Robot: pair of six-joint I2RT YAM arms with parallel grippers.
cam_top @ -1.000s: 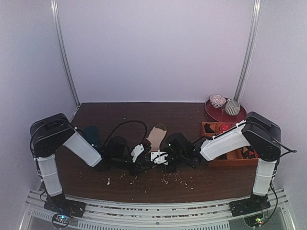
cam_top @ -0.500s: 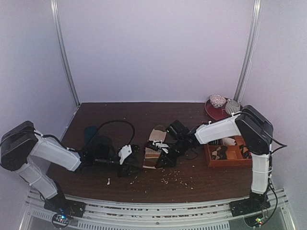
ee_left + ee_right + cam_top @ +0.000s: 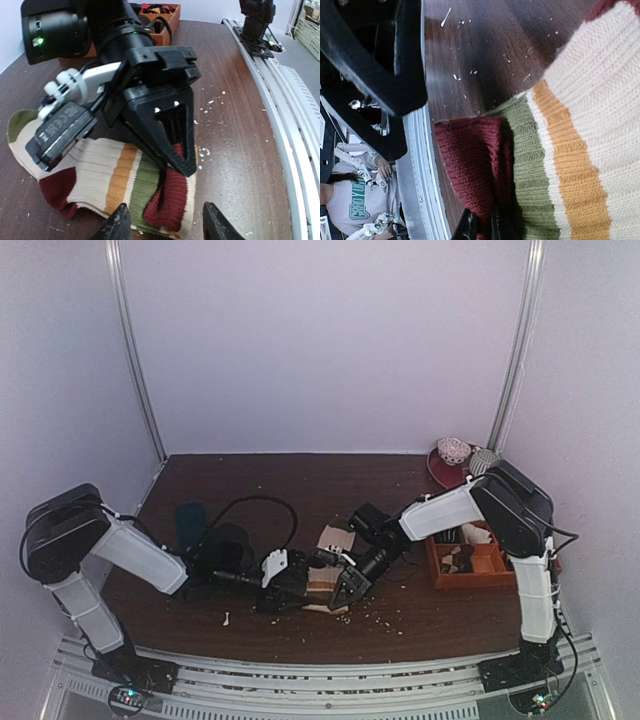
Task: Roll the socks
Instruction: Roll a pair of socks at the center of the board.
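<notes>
tray (image 3: 478,580): small dark and pale bits inside
red plate (image 3: 440,471): two bundles (image 3: 453,450)
right gripper (image 3: 177,161): pinching socks (image 3: 112,176) red cuff
left gripper (image 3: 165,224): spread

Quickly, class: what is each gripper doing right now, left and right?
Left gripper: open, gripping nothing.
Right gripper: shut on the dark-red cuff of the socks.

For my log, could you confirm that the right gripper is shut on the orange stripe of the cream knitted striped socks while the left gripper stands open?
Not quite: the right gripper is shut on the dark-red end of the cream knitted striped socks, not the orange stripe, as the left wrist view shows. The left gripper is open.
</notes>
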